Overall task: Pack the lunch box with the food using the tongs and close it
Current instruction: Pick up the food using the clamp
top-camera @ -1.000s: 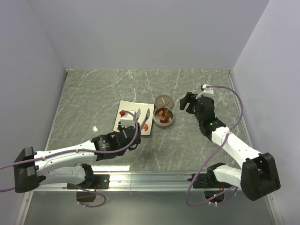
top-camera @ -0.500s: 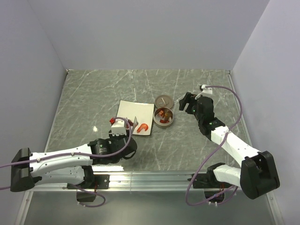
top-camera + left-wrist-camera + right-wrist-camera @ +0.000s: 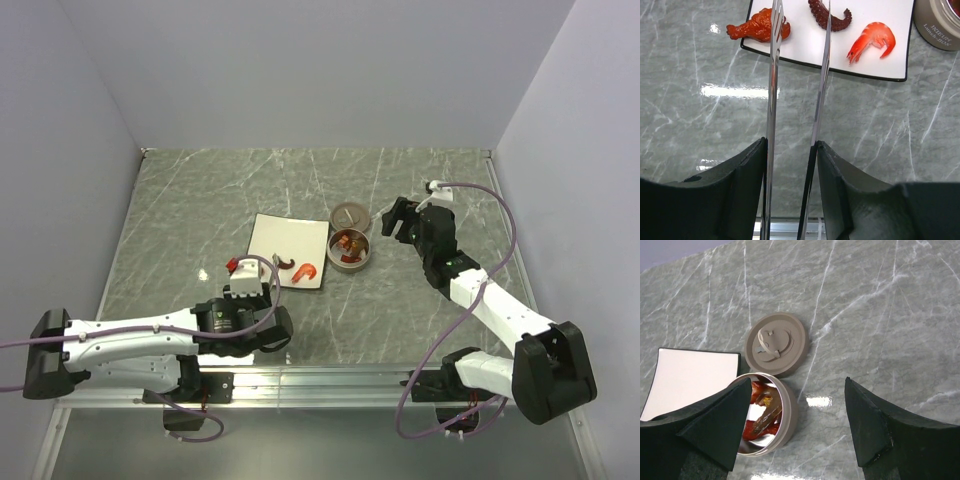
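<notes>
Pinching the tongs (image 3: 771,100) in the left gripper (image 3: 790,150), fingers partly closed on both arms, tips over the near edge of the white plate (image 3: 895,60) by a red-orange fried piece (image 3: 752,30), octopus tentacle (image 3: 840,20) and shrimp (image 3: 872,40). Hovering wide open and empty with the right gripper (image 3: 797,385), right of the lunch box (image 3: 787,422), food (image 3: 757,390) inside, lid (image 3: 776,344) flat just beyond

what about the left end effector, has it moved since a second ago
Yes. The left end effector, holding the tongs, has drawn back off the white plate toward the near edge of the table.
</notes>
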Action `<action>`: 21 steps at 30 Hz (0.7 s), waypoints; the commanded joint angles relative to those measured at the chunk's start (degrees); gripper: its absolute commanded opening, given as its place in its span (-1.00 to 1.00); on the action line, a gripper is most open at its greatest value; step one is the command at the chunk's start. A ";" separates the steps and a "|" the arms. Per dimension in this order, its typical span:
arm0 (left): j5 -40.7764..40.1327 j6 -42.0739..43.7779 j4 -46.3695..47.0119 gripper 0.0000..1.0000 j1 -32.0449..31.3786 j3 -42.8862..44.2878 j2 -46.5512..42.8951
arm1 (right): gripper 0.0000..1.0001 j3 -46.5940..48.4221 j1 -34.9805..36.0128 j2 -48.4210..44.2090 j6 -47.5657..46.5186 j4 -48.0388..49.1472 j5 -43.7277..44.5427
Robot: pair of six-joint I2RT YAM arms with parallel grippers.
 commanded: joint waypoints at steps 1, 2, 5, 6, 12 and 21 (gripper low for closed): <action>-4.05 -2.73 -3.03 0.00 -1.72 2.68 -0.40 | 0.63 1.79 -0.52 -0.18 -0.05 1.50 -0.21; -4.32 -2.91 -3.20 0.00 -1.90 2.68 -0.31 | 0.64 1.88 -0.52 -0.01 -0.14 1.50 -0.21; -6.16 -5.37 -5.56 -0.01 -3.22 3.47 0.39 | 0.63 1.96 -0.44 0.17 -0.05 1.59 -0.30; -7.56 -6.07 -6.01 -0.01 -3.66 3.99 0.56 | 0.63 1.96 -0.44 0.34 -0.14 1.59 -0.47; -11.96 -12.75 -12.32 0.01 -7.00 6.89 3.11 | 0.64 2.05 -0.44 0.69 -0.14 1.59 -0.39; -8.72 -26.12 -23.77 0.05 -7.35 6.29 4.97 | 0.64 2.14 -0.44 0.87 -0.14 1.59 -0.74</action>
